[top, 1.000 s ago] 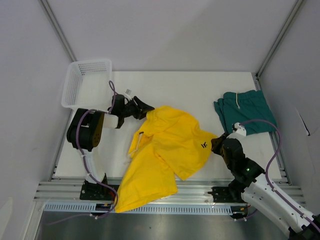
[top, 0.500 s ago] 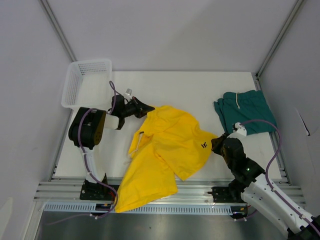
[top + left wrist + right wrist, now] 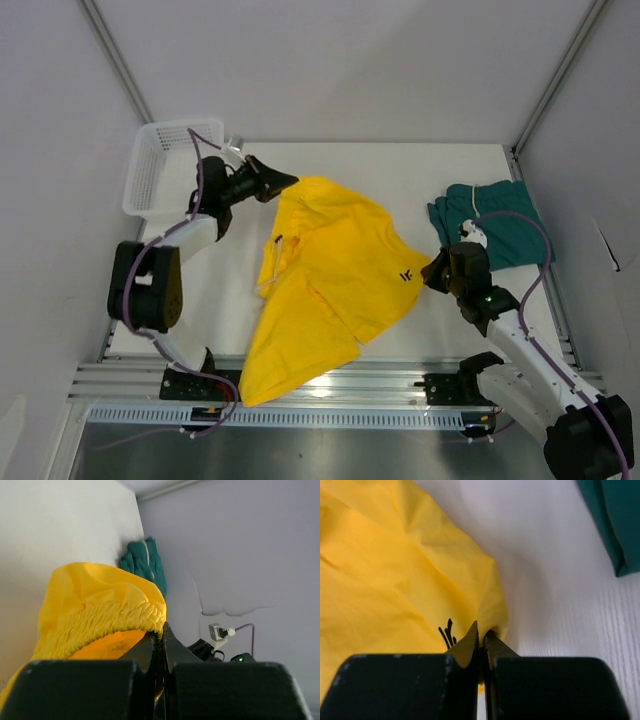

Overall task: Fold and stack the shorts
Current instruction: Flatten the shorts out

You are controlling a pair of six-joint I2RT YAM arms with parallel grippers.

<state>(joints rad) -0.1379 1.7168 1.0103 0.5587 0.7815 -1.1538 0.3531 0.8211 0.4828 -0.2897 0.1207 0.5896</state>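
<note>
We see the bright yellow cloth shorts stretched further than a second ago: their far-left corner has been drawn up and away toward the far left, close to the white plastic mesh basket, and the cloth now spans the white table from there to its near edge. The left arm has swung out with it, its elbow now further out to the left. The left gripper, which stood partly open beside the cloth before, is now clamped on the gathered elastic waistband; the left wrist view shows that band bunched just over the closed fingertips. The right gripper remains pinched on the right corner of the yellow shorts, the small black logo just left of its fingers. The dark teal-green folded shorts lie unmoved at the far right, apart from both grippers.
</note>
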